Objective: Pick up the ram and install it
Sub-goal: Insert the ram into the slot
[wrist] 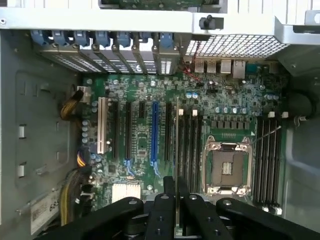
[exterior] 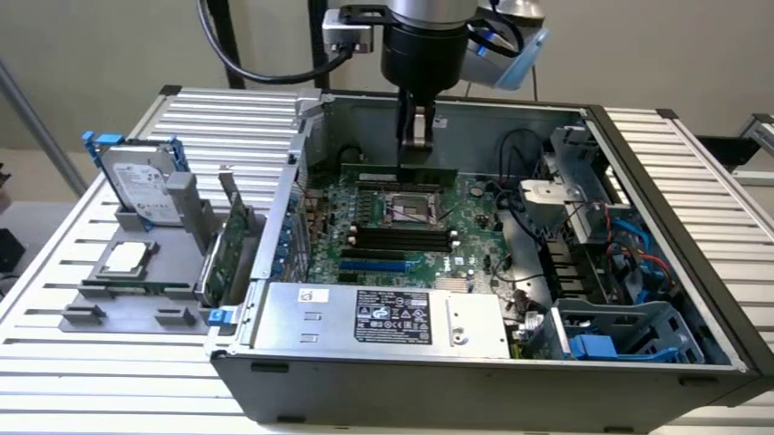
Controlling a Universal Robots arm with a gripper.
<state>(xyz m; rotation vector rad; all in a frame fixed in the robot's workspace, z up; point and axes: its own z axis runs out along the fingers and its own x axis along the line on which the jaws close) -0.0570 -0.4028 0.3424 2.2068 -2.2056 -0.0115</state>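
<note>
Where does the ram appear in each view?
Exterior view: the ram hangs level in the claw, above the motherboard, on the far side of the empty processor socket.
Wrist view: the ram runs edge-on out from the claw, over the black slots beside the socket.
Shared landmark: the empty processor socket.

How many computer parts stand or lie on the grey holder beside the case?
4: a drive upright at the far end, a processor lying flat nearer, another ram stick on edge in front of it, a card on edge by the case. The card may hide something.
</note>
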